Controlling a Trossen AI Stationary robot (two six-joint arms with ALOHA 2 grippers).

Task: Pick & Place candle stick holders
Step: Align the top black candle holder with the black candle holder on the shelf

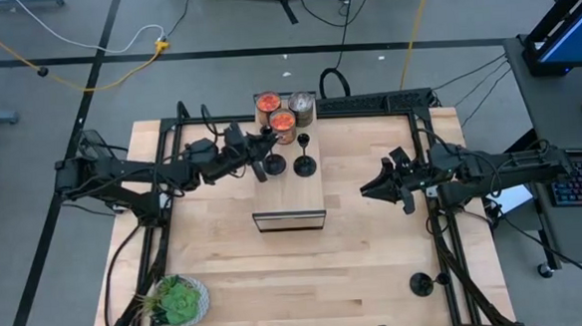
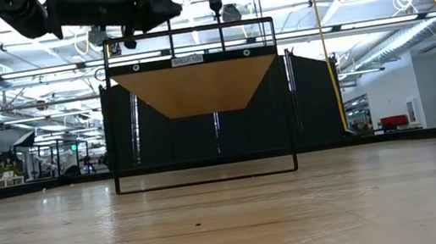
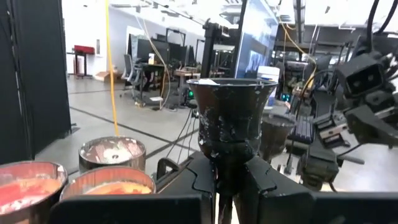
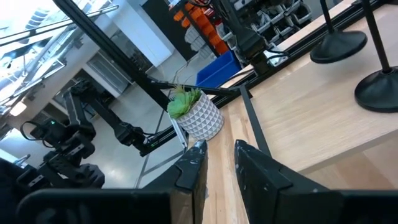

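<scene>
Two black candle stick holders stand upright on the top of a wooden shelf (image 1: 289,198) in the middle of the table, one on the left (image 1: 274,167) and one on the right (image 1: 304,165). My left gripper (image 1: 267,156) is shut on the left one, whose cup (image 3: 230,115) fills the left wrist view; the other holder (image 3: 273,134) shows behind it. A third holder (image 1: 420,283) stands on its base at the table's near right. My right gripper (image 1: 370,190) hovers open and empty to the right of the shelf. My left gripper pinches the holder's thin stem just below the cup (image 3: 229,167) between its two fingers, coming level from the table's left. The holder stays upright. Its base (image 1: 274,169) is at the shelf top; I cannot tell whether it touches.
Two jars with red-orange contents (image 1: 267,103) (image 1: 283,122) and a silvery jar (image 1: 301,106) stand on the shelf at its far end. A potted green plant (image 1: 178,301) sits at the near left corner. A black frame borders the table.
</scene>
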